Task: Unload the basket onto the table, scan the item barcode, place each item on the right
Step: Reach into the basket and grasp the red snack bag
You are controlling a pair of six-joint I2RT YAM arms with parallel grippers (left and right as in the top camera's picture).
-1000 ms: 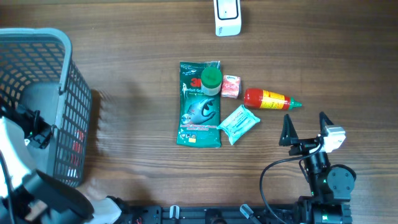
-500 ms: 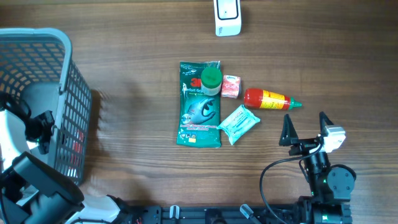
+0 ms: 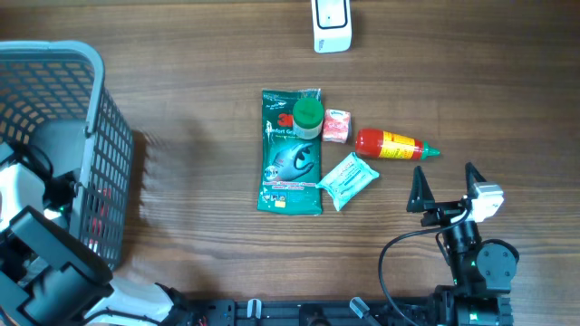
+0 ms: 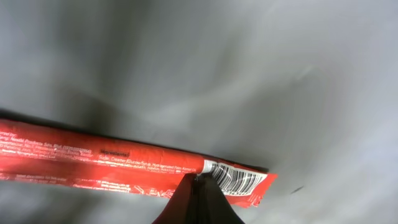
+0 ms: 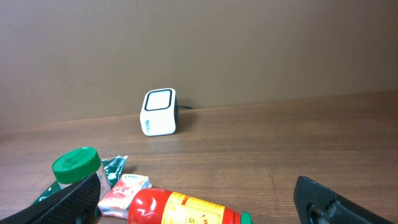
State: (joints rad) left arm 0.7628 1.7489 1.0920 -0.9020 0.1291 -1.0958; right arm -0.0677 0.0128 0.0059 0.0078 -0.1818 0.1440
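Note:
In the left wrist view my left gripper (image 4: 198, 186) is shut on nothing, just above a long red packet (image 4: 93, 165), right beside its white barcode (image 4: 235, 179). The packet lies across the grey basket floor (image 4: 249, 74). From overhead, the left arm (image 3: 41, 204) reaches down into the grey mesh basket (image 3: 100, 109), which hides its fingers. A white scanner (image 3: 332, 24) stands at the table's far edge (image 5: 160, 112). My right gripper (image 3: 446, 186) is open at the front right, holding nothing (image 5: 196, 198).
A cluster lies mid-table: a green 3M pack (image 3: 290, 154), a green-lidded jar (image 3: 307, 116), a small pink packet (image 3: 336, 127), a red sauce bottle (image 3: 390, 144) and a teal tissue pack (image 3: 349, 178). The bottle (image 5: 180, 210) lies just ahead of the right fingers.
The left arm has shifted lower inside the basket toward the table's near edge. The right arm and the items on the table have not moved.

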